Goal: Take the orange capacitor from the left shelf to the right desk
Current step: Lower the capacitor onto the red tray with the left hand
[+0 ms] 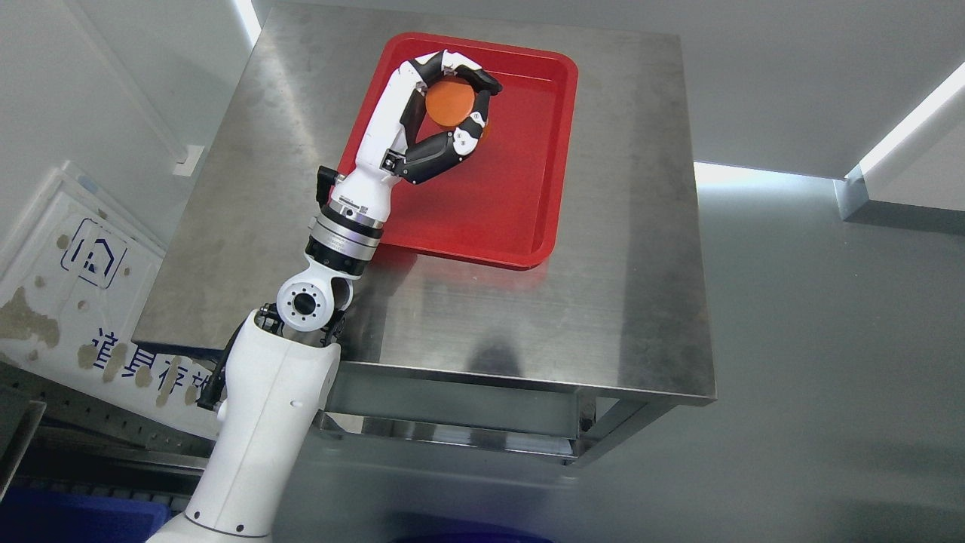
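Left hand (441, 113) has fingers curled around the orange capacitor (449, 102), holding it over the far left part of the red tray (520, 196) on the steel desk (603, 302). We judge the risk at release: the round part may roll across the tray, or fingers snag it on opening.

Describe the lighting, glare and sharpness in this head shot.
Head view: sharp overall, tilted so the steel desk looks skewed; bright light strips blow out at upper left and right; soft glare and a dark blurred reflection on the desk's front; the red tray mirrors faintly on the steel; the orange capacitor is evenly lit within the left robot hand.
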